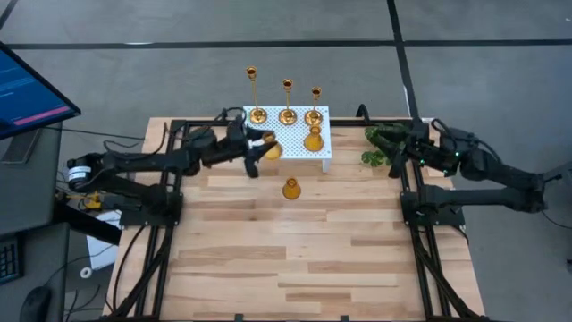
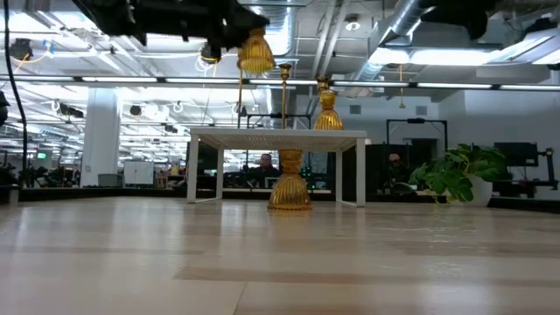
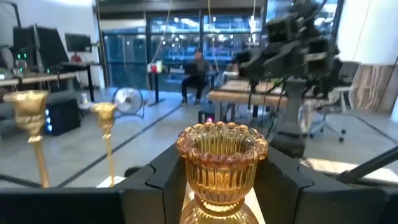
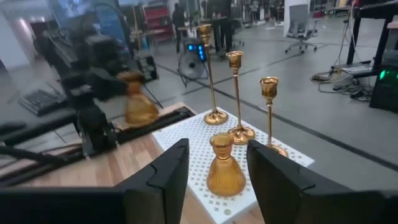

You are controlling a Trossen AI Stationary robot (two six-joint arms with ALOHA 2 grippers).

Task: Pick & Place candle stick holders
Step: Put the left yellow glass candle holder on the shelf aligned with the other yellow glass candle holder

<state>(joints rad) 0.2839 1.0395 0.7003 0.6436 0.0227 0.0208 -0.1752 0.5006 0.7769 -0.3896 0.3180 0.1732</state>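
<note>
Amber glass fills the middle of the left wrist view — a squat, ribbed held holder [image 3: 221, 163] sits pinched between the left gripper's [image 3: 221, 186] two dark fingers [image 3: 160, 186]. From above, that left gripper [image 1: 256, 145] reaches in from the left of the frame to the left edge of a white perforated stand [image 1: 326, 154] at upper centre, and the held holder [image 1: 271, 149] shows as an orange blob at the stand's near-left corner. In the low view it hangs in the upper middle of the frame [image 2: 255, 54], clear above the stand's top [image 2: 276, 134]. Three brass candlesticks [image 1: 287, 102] stand in a row along the stand's far edge, thin stems rising from round bases. A second amber holder [image 1: 314, 139] rests on the stand toward its right side, below the rightmost candlestick; the right wrist view shows it [image 4: 224, 165] upright on the dotted surface, framed between the right gripper's [image 4: 217, 186] spread fingers [image 4: 165, 177], which touch nothing. A third amber holder [image 1: 290, 189] stands alone on the wooden counter [image 1: 304, 259], just below the stand in the frame, and the low view puts it [image 2: 290, 181] in front of the stand's legs. The right gripper [image 1: 399, 148] waits at the upper right of the counter, just beside a green leafy plant [image 1: 380, 146].
</note>
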